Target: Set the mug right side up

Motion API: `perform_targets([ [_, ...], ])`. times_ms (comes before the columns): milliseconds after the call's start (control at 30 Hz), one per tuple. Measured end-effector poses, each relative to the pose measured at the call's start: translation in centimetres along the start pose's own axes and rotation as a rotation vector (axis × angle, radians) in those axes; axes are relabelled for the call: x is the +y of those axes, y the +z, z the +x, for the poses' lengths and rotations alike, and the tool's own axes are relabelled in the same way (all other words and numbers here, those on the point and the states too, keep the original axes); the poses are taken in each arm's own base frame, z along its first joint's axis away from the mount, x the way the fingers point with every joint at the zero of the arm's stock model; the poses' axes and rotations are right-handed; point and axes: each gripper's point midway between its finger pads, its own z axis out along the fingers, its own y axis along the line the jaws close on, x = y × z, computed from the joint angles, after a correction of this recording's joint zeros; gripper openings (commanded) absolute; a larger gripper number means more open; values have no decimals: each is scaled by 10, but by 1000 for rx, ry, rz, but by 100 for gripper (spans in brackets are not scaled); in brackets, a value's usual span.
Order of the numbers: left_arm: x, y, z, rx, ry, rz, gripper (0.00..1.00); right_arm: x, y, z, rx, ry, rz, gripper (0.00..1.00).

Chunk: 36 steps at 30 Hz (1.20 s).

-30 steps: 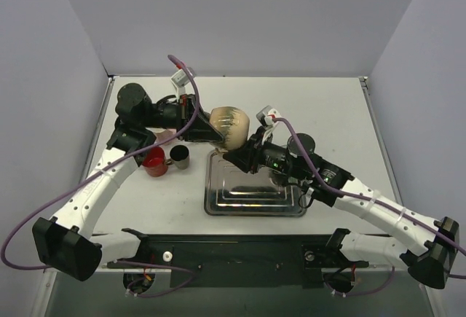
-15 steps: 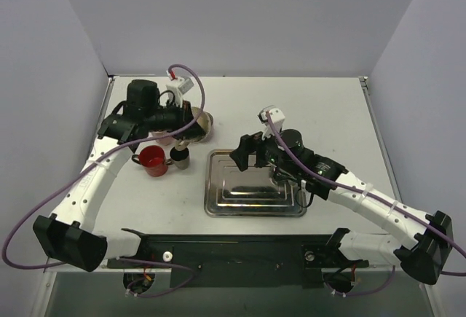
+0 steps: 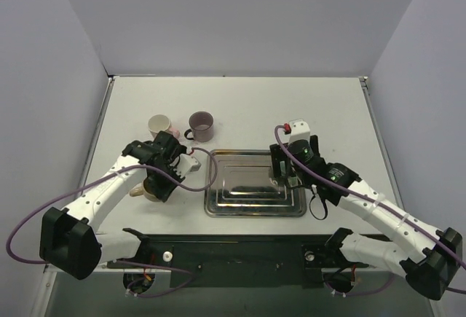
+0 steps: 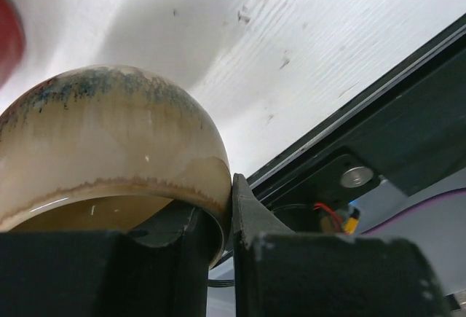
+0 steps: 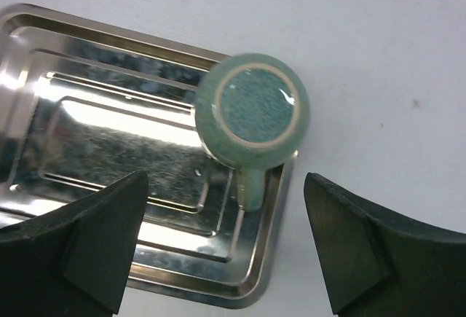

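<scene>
Seen from the right wrist, a teal mug stands bottom up on the right-hand corner of the metal tray, its handle pointing toward me. My right gripper hovers above it, open, fingers wide on either side and touching nothing. In the top view that gripper hides the teal mug. My left gripper is shut on the rim of a beige, brown-glazed mug, one finger inside and one outside. The top view shows this gripper near the table's left front, with the beige mug under it.
A cream cup and a purple mug stand upright behind the tray. Something red shows at the left wrist view's edge. The table's black front rail lies close below the left gripper.
The left arm has carried the beige mug from above the tray's back edge down to the table's left front. The right gripper has let go, opened and shifted over the tray's right edge.
</scene>
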Motion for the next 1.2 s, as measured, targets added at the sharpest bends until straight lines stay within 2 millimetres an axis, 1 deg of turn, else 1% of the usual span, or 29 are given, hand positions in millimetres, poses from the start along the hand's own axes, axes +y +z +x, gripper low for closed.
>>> perform_targets([
  [67,4,10,15,43,23,-25,0,-19,9,19,56,5,60,78],
  [167,7,20,27,79,42,-38,0,-40,19,51,149,9,124,79],
  [200,9,23,29,80,45,-40,0,-43,21,57,167,9,134,79],
  [233,11,25,28,75,47,-46,0,-46,24,68,196,9,139,78],
  [267,13,28,27,67,51,-52,0,-48,25,72,207,11,143,78],
  [300,16,30,26,58,56,-59,0,-49,27,78,224,16,145,73],
  [367,22,39,23,36,71,-80,0,-51,32,86,251,22,145,70],
  [467,26,51,28,32,94,-84,0,-50,40,93,286,39,134,70],
  [500,26,51,27,24,100,-82,4,-49,43,95,297,44,128,70],
  [533,27,52,27,15,107,-82,14,-48,45,98,309,51,122,70],
  [567,27,51,27,10,108,-79,20,-47,47,100,322,57,115,69],
  [600,28,51,27,7,111,-74,29,-45,49,104,340,59,111,68],
  [633,28,51,27,4,113,-69,34,-44,51,107,357,62,104,68],
  [667,29,51,27,1,116,-67,42,-41,53,111,377,63,96,68],
  [700,31,51,26,-8,118,-69,47,-39,55,115,398,66,88,68],
  [733,32,51,26,-11,119,-67,54,-37,57,119,418,66,80,65],
  [767,32,51,27,-10,115,-66,55,-36,59,121,433,69,75,64],
  [800,33,50,27,-10,114,-64,61,-33,61,124,454,72,66,61],
  [833,33,48,27,-12,112,-59,61,-31,63,125,467,74,58,59],
  [867,33,45,25,-17,113,-54,64,-28,66,127,483,76,50,51],
  [900,33,40,22,-28,114,-52,68,-26,68,128,493,78,46,43],
  [933,32,33,18,-43,118,-49,68,-25,70,128,503,78,42,29],
  [967,32,25,13,-65,123,-49,68,-24,72,129,511,78,44,23],
  [1033,32,7,1,-118,130,-59,68,-21,73,131,530,85,35,5],
  [1067,32,-4,-5,-147,134,-69,68,-20,74,131,534,84,35,1],
  [1100,32,-12,-9,-166,137,-75,68,-20,74,130,534,81,33,0],
  [1200,30,-40,-19,-231,148,-92,68,-18,73,129,529,68,34,0],
])
